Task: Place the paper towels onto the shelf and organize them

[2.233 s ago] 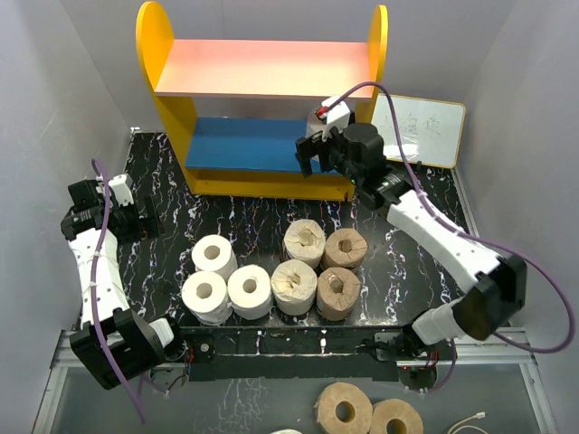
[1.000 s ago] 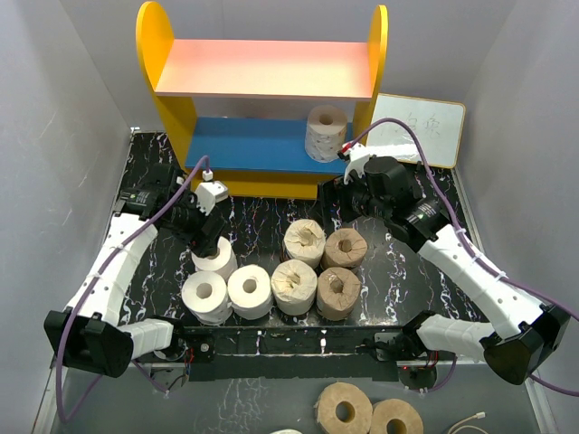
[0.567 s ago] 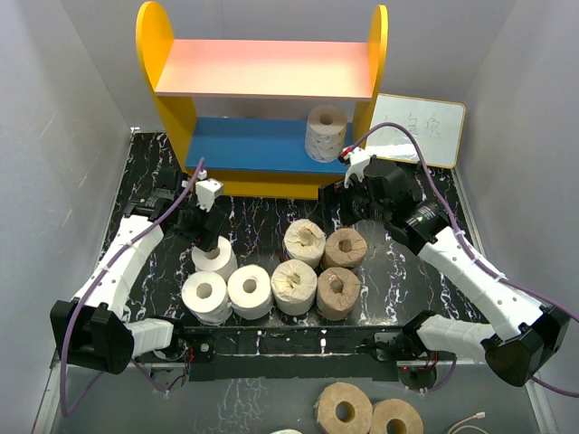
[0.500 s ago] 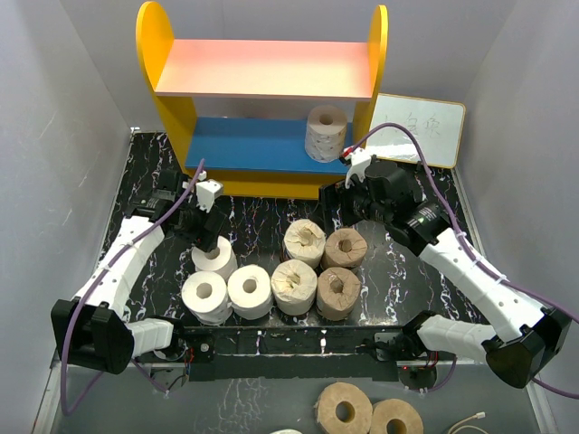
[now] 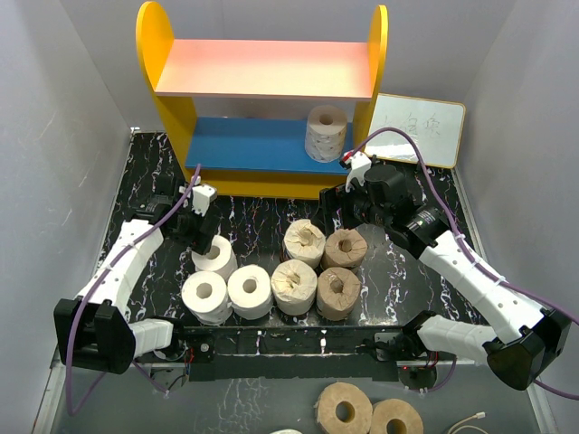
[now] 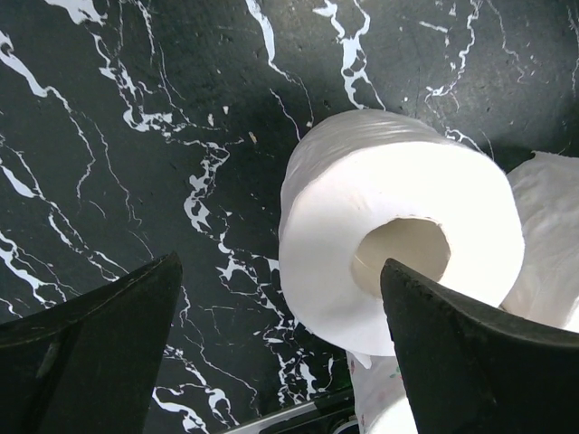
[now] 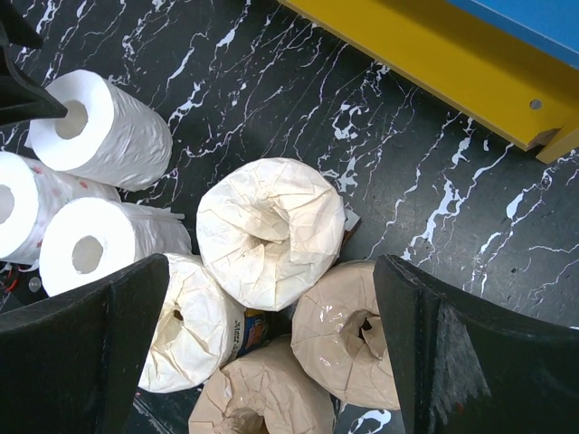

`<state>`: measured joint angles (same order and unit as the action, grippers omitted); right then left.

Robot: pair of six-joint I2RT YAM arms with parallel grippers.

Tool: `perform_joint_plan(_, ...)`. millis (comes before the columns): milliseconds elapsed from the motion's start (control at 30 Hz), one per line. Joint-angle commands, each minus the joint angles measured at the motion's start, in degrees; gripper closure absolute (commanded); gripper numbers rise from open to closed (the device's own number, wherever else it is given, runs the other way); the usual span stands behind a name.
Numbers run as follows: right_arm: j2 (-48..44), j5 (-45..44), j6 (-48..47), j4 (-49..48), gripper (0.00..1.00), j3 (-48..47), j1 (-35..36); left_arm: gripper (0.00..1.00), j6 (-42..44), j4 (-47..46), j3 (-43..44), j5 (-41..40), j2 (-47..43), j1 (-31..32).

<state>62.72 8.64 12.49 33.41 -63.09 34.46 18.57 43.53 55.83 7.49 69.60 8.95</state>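
The shelf [image 5: 166, 68] stands at the back, with one white printed roll [image 5: 326, 133] upright on its blue lower board [image 5: 244, 143]. Three white rolls [image 5: 214, 256] and several tan rolls [image 5: 305, 240] stand clustered on the black table. My left gripper [image 5: 203, 240] is open just above the rear white roll [image 6: 398, 244], which lies partly between its fingers [image 6: 90, 353]. My right gripper [image 5: 332, 213] is open and empty, hovering over the tan rolls [image 7: 271, 231], with the shelf's yellow base [image 7: 452, 63] behind it.
A small whiteboard [image 5: 421, 128] with writing leans at the back right beside the shelf. Two more tan rolls [image 5: 345, 411] lie below the table's front edge. Grey walls close in both sides.
My right gripper moved away from the roll on the blue board and drew back over the tan rolls. My left arm swung in from the left to the rear white roll.
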Motion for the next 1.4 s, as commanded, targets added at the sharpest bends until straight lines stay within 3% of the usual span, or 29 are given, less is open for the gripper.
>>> perform_joint_plan(0,-1.22,-0.57,0.14,-3.17,0.04,-0.34,0.26,0.1,1.12,-0.45,-1.32,0.69,-0.12,-0.66)
perform_joint_plan(267,-0.86,0.0,-0.21,-2.36,0.04,-1.2,0.26,0.11,1.38,-1.08,-1.43,2.74,2.58,-0.69)
perform_joint_plan(633,-0.69,-0.11,-0.1,-2.59,0.04,-1.25,0.24,0.27,1.69,-1.12,-1.18,4.92,6.75,-0.7)
perform_joint_plan(833,-0.5,-0.12,-0.02,-2.68,0.05,-1.25,0.24,0.57,0.94,-0.2,0.21,7.17,9.99,-0.69)
perform_joint_plan(967,-0.29,-0.55,-0.29,-2.23,0.05,-1.69,0.26,1.0,0.04,1.04,2.3,7.86,10.0,-0.73)
perform_joint_plan(1200,0.58,-0.73,-0.51,-2.18,0.05,-2.38,0.24,1.0,-6.95,5.88,11.14,6.68,9.92,-0.69)
perform_joint_plan(1367,1.13,-0.6,-0.24,-2.74,0.05,-2.39,0.26,1.0,-25.07,5.05,16.91,-10.67,9.98,-0.69)
